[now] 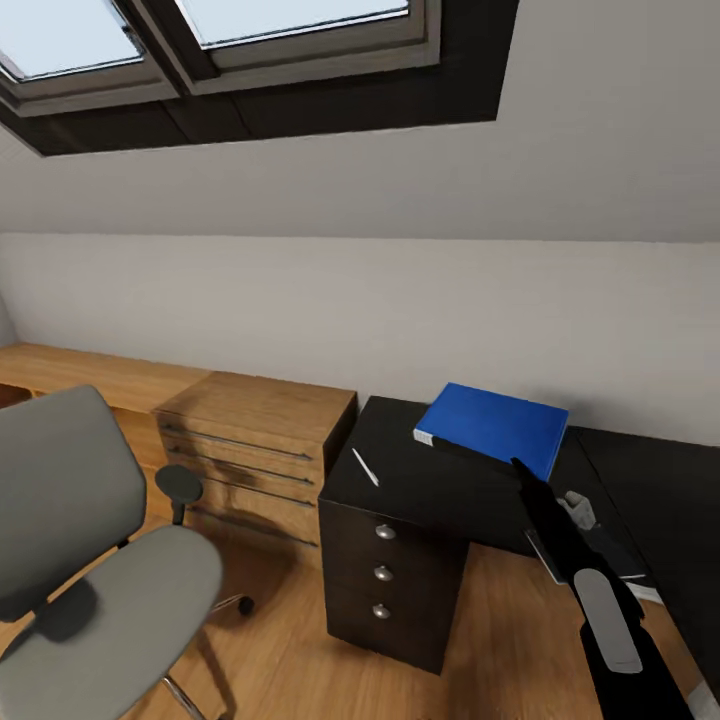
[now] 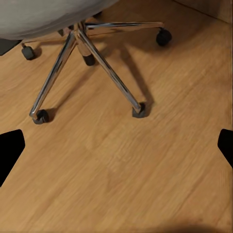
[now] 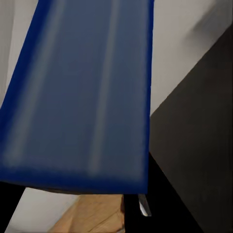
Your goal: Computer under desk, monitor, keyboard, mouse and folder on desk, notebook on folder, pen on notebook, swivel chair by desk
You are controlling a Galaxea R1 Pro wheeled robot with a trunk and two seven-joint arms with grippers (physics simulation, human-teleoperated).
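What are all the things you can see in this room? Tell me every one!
Bright blue flat folder: one, blue with a white end, held above the desk.
Thin white pen: one, white, lying on the desk top over the drawers.
Glossy black desk: one, black, against the white wall, with three round silver knobs on its drawer unit.
Grey padded swivel chair: one, grey with black armrests and a chrome star base, on the wooden floor left of the desk.
Light wooden dresser: one, pale wood, between chair and desk.
Skylight windows: two, dark-framed, in the sloped ceiling.
Right gripper: one, black, shut on the folder's edge.
Left gripper: one, black fingertips spread over the floor by the chair's base.
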